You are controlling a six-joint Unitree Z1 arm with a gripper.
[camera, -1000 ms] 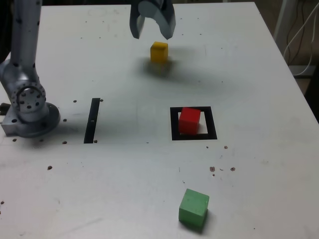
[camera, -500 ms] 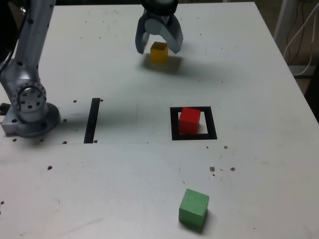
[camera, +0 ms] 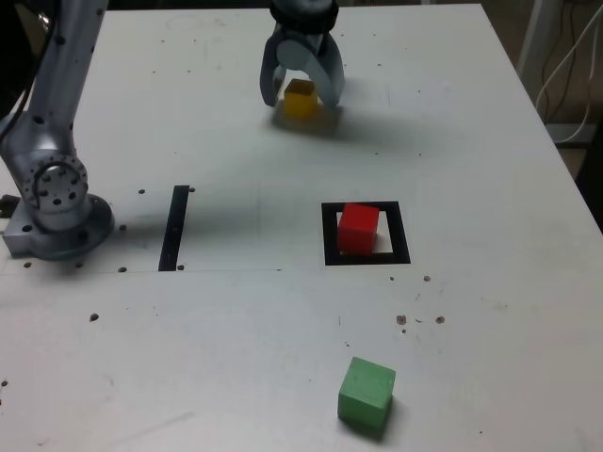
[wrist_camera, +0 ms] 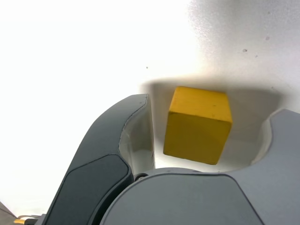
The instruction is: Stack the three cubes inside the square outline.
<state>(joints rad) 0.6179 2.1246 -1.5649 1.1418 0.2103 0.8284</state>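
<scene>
Counter (camera: pixel 236 320) fills nearly my whole exterior view: a pale, matte white top, scuffed and dotted with small dark specks and screw holes. At the far right of that view, past the counter's edge, I can see white cables (camera: pixel 570 66) hanging against a darker background.

Going from the exterior view's left: the arm's grey base (camera: pixel 55 202) sits bolted near the left edge, its link rising out of the top of the picture. Just right of it lies a narrow black strip (camera: pixel 174 228), flat on the counter. Further right and far from me, the claw (camera: pixel 301 94) hangs low over the yellow cube (camera: pixel 301 98), one finger on each side of it. In the wrist view the yellow cube (wrist_camera: pixel 198 125) sits on the counter between the dark fingers (wrist_camera: pixel 126 140) with a sliver of gap showing on each side, so I read the claw as released, straddling but not clamping. Right of centre is the square outline (camera: pixel 366 256) with the red cube (camera: pixel 358 228) inside it, toward its near-left part. The green cube (camera: pixel 366 393) rests alone at the near edge, well apart from the rest.

Against the picture from a second ago, the claw has come down from above the yellow cube to bracket it; all three cubes lie where they were.
</scene>
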